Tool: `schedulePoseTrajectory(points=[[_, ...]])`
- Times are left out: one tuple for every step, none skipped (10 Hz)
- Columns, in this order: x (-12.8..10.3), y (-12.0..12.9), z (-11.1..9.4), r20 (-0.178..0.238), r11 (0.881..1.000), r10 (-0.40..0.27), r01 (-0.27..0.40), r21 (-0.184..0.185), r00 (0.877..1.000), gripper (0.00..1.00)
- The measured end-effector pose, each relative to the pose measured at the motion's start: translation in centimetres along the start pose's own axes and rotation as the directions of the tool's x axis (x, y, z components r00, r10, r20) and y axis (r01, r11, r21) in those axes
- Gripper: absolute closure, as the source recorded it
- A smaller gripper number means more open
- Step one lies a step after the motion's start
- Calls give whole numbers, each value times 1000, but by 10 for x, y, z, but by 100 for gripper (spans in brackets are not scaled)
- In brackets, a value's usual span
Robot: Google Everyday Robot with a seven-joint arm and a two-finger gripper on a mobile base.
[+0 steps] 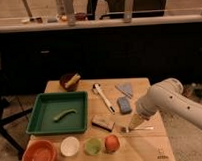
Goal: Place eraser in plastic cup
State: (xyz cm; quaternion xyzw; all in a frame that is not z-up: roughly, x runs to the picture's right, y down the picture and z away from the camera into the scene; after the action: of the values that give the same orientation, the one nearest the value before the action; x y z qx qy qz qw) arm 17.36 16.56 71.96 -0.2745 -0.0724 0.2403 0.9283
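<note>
tool (132, 125) spread wide, poised just beside flat pale-topped eraser block (103, 123) | light-green round plastic cup (93, 146) set apart on table (152, 146)

Pale-topped eraser (103, 123) lies flat, gripper (129, 128) near beside it, light-green plastic cup (93, 146) upright nearby.

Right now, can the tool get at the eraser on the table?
Probably yes. The open tool hangs close beside the eraser, apart from it, with a fork's head between them. The blue-grey pad lies farther back, off that path.
</note>
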Motion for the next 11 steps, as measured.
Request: schedulePoseTrajectory(points=[[-2,0,1,0,1000,-3,3,-1,1000,20],[-2,0,1,0,1000,-4,4,-1,1000,20],[-2,0,1,0,1000,-4,4,-1,1000,20],[-1,0,0,0,1000,-2,2,-1,1000,20],[-1,0,1,1,1000,-3,3,0,1000,20],[-3,2,3,5,1000,0,0,-6,1000,20],[-5,8,10,16,1000,7,-7,-14,1000,20],[-12,15,18,27,1000,10,-10,-20,1000,20],[-21,22,27,36,1000,7,-6,-25,999,20],[-34,32,39,49,999,3,-2,-33,999,20],[-46,42,52,65,999,0,3,-41,998,20]])
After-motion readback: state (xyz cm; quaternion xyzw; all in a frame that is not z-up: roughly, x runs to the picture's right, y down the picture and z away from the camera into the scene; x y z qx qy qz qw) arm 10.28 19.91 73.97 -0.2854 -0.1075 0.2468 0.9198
